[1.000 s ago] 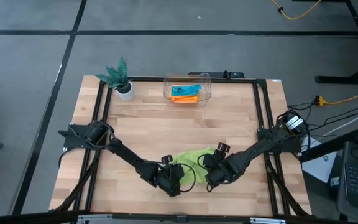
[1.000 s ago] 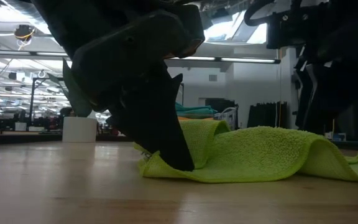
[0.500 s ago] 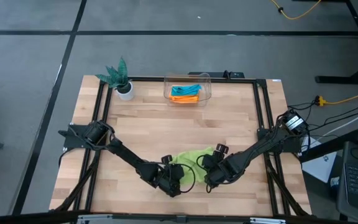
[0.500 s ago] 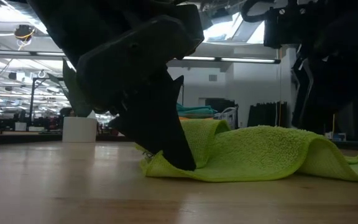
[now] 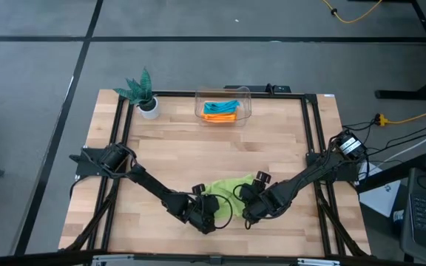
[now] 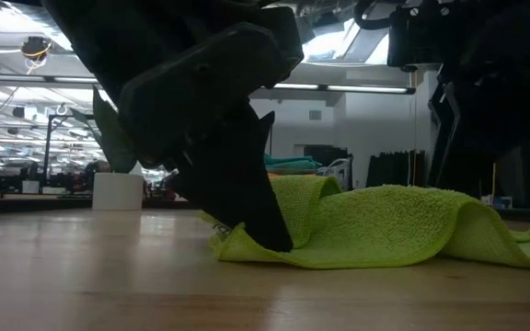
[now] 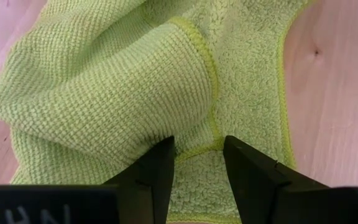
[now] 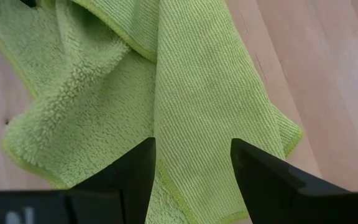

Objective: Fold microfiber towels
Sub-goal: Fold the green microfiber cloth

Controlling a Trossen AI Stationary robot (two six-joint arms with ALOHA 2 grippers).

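Note:
A lime green microfiber towel [image 5: 228, 186] lies crumpled on the wooden table near its front edge, part of it folded over in a hump [image 6: 385, 221]. My left gripper [image 7: 197, 149] slants down onto the towel's left near corner, fingers open with the hem showing between them. My right gripper [image 8: 192, 152] is open over the towel's right part, with striped cloth [image 8: 191, 81] below and between its fingers. Orange and teal towels [image 5: 220, 111] lie in a clear box at the far edge. My left gripper touches the green towel's near left corner [image 6: 237, 246] with a fingertip [image 6: 270, 234]. It comes slanting down from the table's left side. The corner lies flat on the table under it and nothing is lifted. My right gripper: I cannot tell whether it touches the towel, because the towel's hump hides its fingertips in the low view.
A clear box [image 5: 246, 103] stands at the far middle of the table. A green plant in a white pot [image 5: 145, 96] stands at the far left. Black frame rails [image 5: 120, 148] run along both sides. Bare wood lies between the box and the green towel.

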